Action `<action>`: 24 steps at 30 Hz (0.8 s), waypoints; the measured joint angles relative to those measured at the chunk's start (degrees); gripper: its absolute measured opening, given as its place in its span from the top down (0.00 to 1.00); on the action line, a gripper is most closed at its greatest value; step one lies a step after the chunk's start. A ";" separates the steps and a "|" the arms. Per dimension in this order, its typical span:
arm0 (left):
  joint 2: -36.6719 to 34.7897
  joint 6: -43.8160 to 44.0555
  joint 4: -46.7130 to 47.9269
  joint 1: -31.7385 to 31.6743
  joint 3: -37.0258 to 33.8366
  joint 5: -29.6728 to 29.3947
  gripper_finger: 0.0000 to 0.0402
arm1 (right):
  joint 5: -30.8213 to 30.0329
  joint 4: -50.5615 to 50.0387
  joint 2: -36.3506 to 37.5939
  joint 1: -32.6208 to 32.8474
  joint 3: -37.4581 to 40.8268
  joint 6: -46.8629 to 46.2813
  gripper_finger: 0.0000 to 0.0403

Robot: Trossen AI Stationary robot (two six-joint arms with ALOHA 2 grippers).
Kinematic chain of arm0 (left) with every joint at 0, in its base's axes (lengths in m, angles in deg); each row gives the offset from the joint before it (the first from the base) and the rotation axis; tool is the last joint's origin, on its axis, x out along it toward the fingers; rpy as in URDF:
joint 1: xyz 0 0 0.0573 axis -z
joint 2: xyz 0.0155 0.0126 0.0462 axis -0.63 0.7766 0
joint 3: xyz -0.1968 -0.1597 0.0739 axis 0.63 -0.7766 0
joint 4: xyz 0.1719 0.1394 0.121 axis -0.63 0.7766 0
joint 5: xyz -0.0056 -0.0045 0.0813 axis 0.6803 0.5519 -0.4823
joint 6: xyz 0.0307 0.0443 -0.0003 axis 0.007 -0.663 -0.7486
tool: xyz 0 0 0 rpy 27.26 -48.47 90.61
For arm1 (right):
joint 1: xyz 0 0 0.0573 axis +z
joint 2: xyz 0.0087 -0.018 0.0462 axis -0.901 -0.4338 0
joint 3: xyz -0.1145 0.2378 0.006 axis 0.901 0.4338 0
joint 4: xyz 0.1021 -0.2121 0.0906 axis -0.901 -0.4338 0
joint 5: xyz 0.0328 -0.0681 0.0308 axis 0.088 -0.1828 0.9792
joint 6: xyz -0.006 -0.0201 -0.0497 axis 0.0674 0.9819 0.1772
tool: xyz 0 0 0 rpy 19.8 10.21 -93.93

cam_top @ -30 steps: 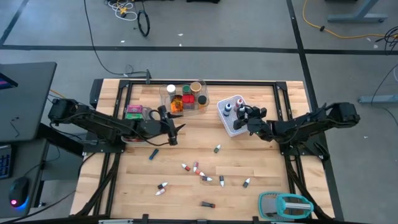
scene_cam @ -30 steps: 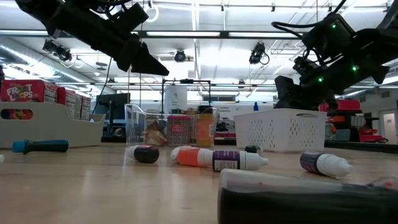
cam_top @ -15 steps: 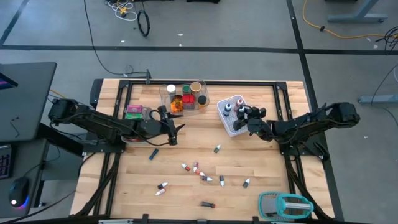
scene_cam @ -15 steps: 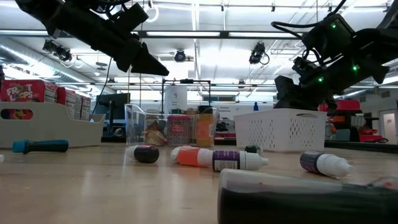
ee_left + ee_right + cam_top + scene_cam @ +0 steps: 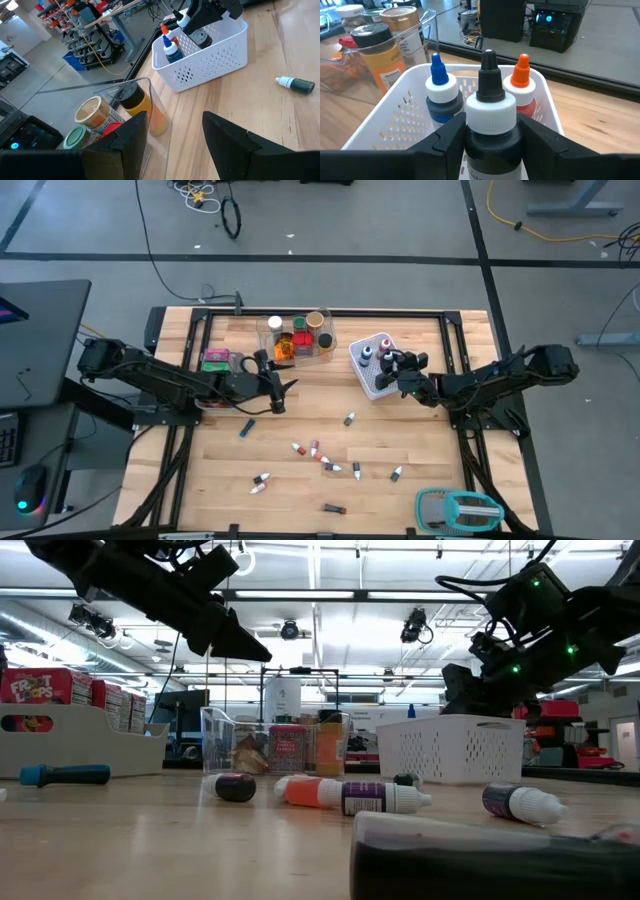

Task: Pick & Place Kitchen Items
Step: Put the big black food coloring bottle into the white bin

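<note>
Nearest us, small dropper bottles [image 5: 325, 462] lay scattered on the wooden table [image 5: 420, 430], on the near side of the white mesh basket [image 5: 372, 382]. We saw the right gripper [image 5: 489, 150] over that basket, its fingers clasped around a black-capped bottle [image 5: 490, 117]; a blue-capped bottle [image 5: 440, 97] and an orange-capped bottle [image 5: 522, 92] stood inside. Left of the basket, the left gripper [image 5: 277, 392] hung with its fingers parted and empty. Beyond, left of the basket, the clear tray [image 5: 296, 340] held jars.
</note>
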State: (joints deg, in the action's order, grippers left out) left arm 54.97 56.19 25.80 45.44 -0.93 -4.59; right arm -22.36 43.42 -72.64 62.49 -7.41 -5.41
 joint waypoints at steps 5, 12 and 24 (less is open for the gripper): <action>0.00 0.00 0.01 0.00 0.00 0.00 0.50 | 0.00 -0.05 0.00 -0.43 0.00 0.38 0.51; 0.00 0.00 0.02 0.00 0.00 0.00 0.50 | 0.00 -0.02 0.00 -2.18 0.00 -0.03 0.43; 0.02 0.81 -0.01 -0.02 0.00 1.14 0.50 | 2.16 3.40 -0.02 -2.25 0.00 7.67 0.43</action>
State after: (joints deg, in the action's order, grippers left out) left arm 54.99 57.00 25.79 45.42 -0.93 -3.45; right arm -20.20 46.82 -72.66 60.23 -7.41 2.27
